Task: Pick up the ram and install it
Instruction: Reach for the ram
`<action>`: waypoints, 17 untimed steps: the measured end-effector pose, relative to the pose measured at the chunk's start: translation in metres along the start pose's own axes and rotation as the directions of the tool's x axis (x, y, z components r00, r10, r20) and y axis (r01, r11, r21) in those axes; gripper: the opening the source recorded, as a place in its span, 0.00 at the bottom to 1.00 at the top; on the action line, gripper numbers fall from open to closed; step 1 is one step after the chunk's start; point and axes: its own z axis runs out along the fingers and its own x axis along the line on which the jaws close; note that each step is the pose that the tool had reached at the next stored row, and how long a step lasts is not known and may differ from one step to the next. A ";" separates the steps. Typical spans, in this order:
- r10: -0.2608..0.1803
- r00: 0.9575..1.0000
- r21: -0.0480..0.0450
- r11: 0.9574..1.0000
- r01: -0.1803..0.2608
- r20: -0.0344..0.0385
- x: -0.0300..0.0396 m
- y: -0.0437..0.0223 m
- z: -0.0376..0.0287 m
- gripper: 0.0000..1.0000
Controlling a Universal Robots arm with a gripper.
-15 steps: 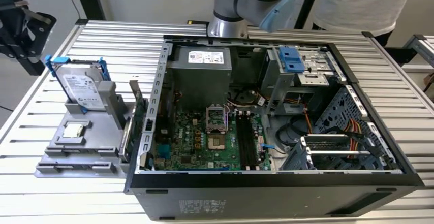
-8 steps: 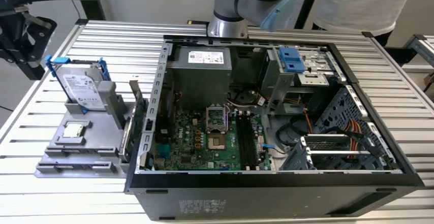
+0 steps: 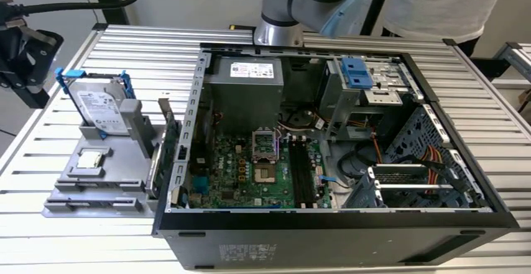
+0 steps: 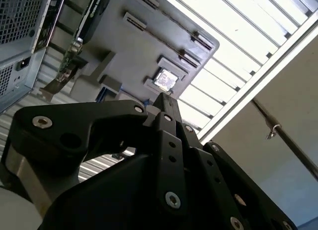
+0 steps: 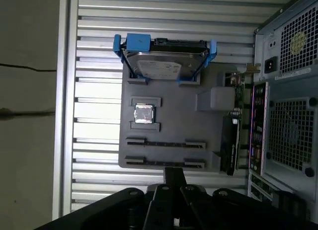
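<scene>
Pincer (image 5: 174,174): in both wrist views the fingers meet in one narrow dark tip, so they are pressed together. No stick is seen pinched between them.

Layout: a grey fixture (image 5: 169,120) sits on the slatted desk (image 3: 83,243), just beside the open case (image 3: 332,230). It carries the hard drive (image 5: 164,66) in its blue frame, a processor chip (image 5: 143,113) and the green card (image 5: 233,135), which stands on edge against the case side.

In the first wrist view the pincer tip lies over the fixture's rim by the two slotted rests (image 5: 164,143), at the end away from the hard drive. Each rest holds a thin dark ram stick on edge between the end blocks.

Ram: it is on the fixture, in the slotted rests. Inside the case, the long dark strips are the empty memory slots (image 3: 300,171) on the motherboard (image 3: 240,174), beside the socket.

Key relation (judgement):
- The black hardware with a cable at the exterior view's left edge (image 3: 18,56) is taken to be the arm's wrist end.
- From there the memory slots lie well apart, toward the exterior view's right and past the fixture and the case wall.
- The slots' long axis runs from the case's near wall toward its far wall.
</scene>
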 end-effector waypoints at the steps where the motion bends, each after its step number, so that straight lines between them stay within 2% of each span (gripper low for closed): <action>1: 0.000 1.000 0.000 1.000 0.000 0.000 0.0000 -0.0022 -0.0001 0.00; 8: -0.005 1.000 0.000 1.000 0.005 -0.001 -0.0061 -0.0093 -0.0004 0.00; 14: -0.006 1.000 0.000 1.000 0.006 -0.001 -0.0071 -0.0213 -0.0010 0.00; 17: -0.006 1.000 0.000 1.000 0.006 -0.001 -0.0071 -0.0231 -0.0011 0.00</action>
